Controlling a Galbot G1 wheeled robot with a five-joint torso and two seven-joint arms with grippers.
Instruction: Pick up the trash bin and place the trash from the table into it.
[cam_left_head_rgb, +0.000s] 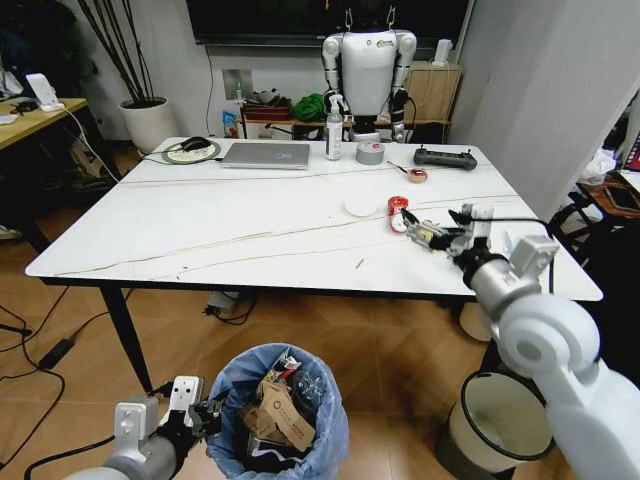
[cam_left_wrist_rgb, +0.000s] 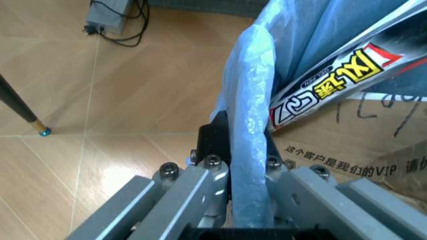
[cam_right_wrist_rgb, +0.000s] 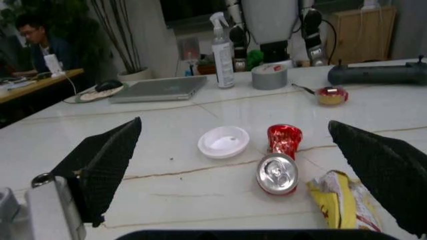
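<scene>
Head view: left end effector (cam_left_head_rgb: 200, 408) clamped on bin (cam_left_head_rgb: 280, 415) rim below bench (cam_left_head_rgb: 200, 235); right end effector (cam_left_head_rgb: 440, 235), spread wide over can (cam_right_wrist_rgb: 280, 165), risks knocking it rolling.

A wood-plank floor (cam_left_head_rgb: 400, 350) fills the lower frame, with black cables (cam_left_head_rgb: 45, 350) trailing at lower left. White walls (cam_left_head_rgb: 560, 80) rise at upper right. A potted plant (cam_left_head_rgb: 145, 110) stands upper left beside a light-wood desk (cam_left_head_rgb: 30, 120); a wooden cabinet (cam_left_head_rgb: 435, 95) sits top centre-right.
</scene>
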